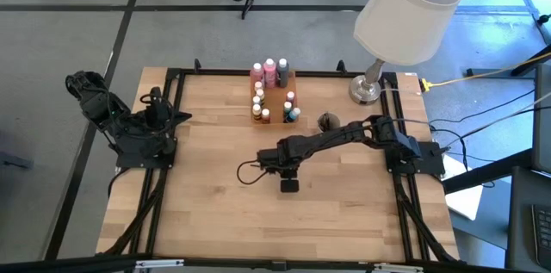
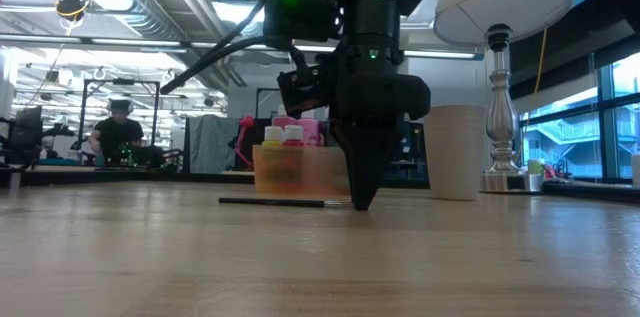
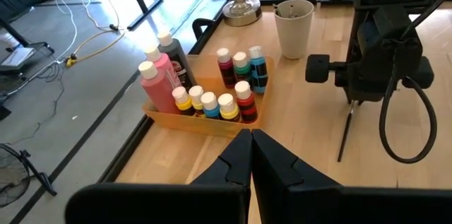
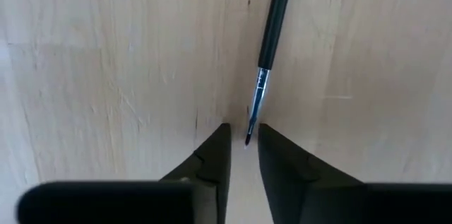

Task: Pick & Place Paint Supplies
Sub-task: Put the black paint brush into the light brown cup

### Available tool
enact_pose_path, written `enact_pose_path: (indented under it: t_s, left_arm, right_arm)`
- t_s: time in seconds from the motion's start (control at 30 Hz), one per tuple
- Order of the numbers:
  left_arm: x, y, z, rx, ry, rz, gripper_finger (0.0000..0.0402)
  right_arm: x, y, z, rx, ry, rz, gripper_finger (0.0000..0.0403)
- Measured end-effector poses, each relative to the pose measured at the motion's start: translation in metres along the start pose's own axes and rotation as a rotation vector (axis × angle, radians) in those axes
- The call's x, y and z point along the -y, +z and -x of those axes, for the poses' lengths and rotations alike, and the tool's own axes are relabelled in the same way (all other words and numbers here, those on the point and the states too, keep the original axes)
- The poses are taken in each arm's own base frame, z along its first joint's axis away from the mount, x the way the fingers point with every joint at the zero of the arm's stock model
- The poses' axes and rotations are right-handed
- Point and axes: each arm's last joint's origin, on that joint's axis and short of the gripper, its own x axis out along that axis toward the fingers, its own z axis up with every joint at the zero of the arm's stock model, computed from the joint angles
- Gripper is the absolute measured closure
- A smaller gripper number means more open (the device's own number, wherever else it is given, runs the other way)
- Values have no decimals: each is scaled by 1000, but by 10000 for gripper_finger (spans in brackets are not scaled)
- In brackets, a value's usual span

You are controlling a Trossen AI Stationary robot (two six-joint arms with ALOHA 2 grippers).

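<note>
Small paint bottles [image 3: 212, 93] were already stowed in the translucent orange tray [image 3: 201, 121]. One thin dark-handled paintbrush [image 4: 270, 37] remained flat on the table, its tip bracketed but not yet gripped by the narrowly parted right gripper [image 4: 244, 146]. The left gripper [image 3: 251, 155] was parked closed and empty.

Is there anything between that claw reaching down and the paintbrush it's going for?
Nothing visible. The right gripper is down at the table with its fingers on either side of the paintbrush tip, only bare wood around it. The left gripper waits shut, well away over the left edge of the table.
</note>
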Motion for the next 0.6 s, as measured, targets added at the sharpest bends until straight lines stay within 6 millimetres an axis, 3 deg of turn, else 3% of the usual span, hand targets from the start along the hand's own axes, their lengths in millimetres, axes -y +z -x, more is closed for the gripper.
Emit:
enact_pose_path:
  t_s: [0.33, 0.6]
  left_arm:
    - [0, 0, 0, 0, 1, 0, 400]
    - [0, 0, 0, 7, 9, 0, 400]
  right_arm:
    - [5, 0, -4, -2, 29, -14, 396]
    - [10, 0, -4, -6, 72, -46, 401]
